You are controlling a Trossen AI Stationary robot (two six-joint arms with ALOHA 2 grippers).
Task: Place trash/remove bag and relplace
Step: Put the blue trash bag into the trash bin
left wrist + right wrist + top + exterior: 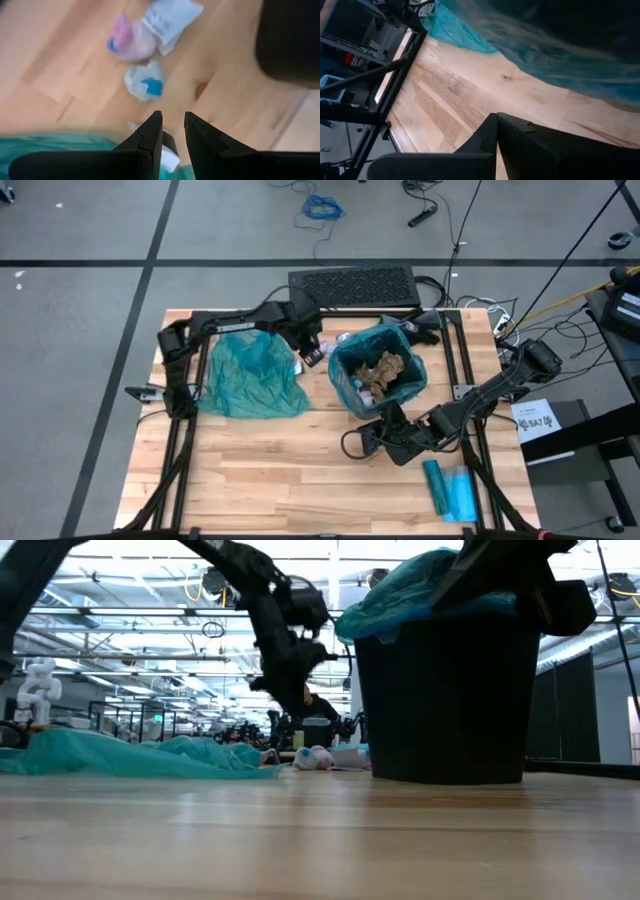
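A black bin (352, 395) with a teal liner (345, 352) stands mid-table, with brown paper wads (385, 370) inside. A loose teal bag (250, 375) lies spread flat to its left. My left gripper (312, 355) hovers between that bag and the bin, narrowly open and holding nothing. Beyond its tips (173, 117) a white-and-blue wad (145, 82), a pink-and-white wad (127, 42) and a white paper scrap (172, 20) lie on the wood. My right gripper (372, 436) is shut and raised at the bin's near side (497, 116), with the liner beside it.
A roll of teal bags (450, 488) lies near the table's near right corner. A black keyboard-like slab (352, 285) sits at the far edge. Cables (350, 442) loop by the right arm. Bare wood stretches across the near half (270, 470).
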